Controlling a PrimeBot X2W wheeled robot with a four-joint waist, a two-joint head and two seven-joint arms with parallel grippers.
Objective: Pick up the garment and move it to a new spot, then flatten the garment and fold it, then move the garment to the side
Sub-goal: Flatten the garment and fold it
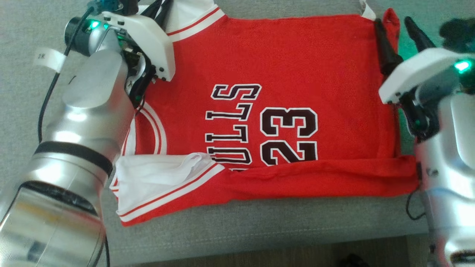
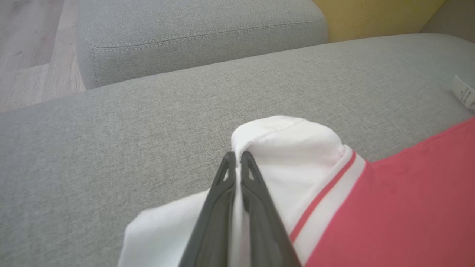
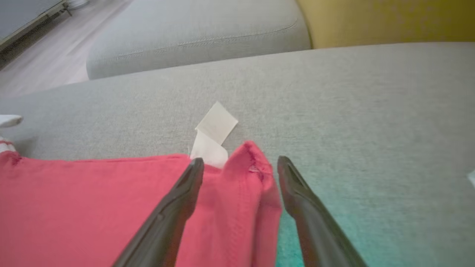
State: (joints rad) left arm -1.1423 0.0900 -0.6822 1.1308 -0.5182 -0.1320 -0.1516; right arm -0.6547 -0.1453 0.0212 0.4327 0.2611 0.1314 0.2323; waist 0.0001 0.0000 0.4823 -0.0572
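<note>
From the left wrist view I see the left pincer (image 2: pixel 236 157) clamped on the white trim of the jersey (image 1: pixel 297 63). The right pincer (image 3: pixel 241 161) stands wide astride its red corner, label (image 3: pixel 217 126) just beyond.

Left gripper (image 2: pixel 238 158) pinches garment's (image 2: pixel 408 207) white corner (on grey cushion (image 2: pixel 111 141))
</note>
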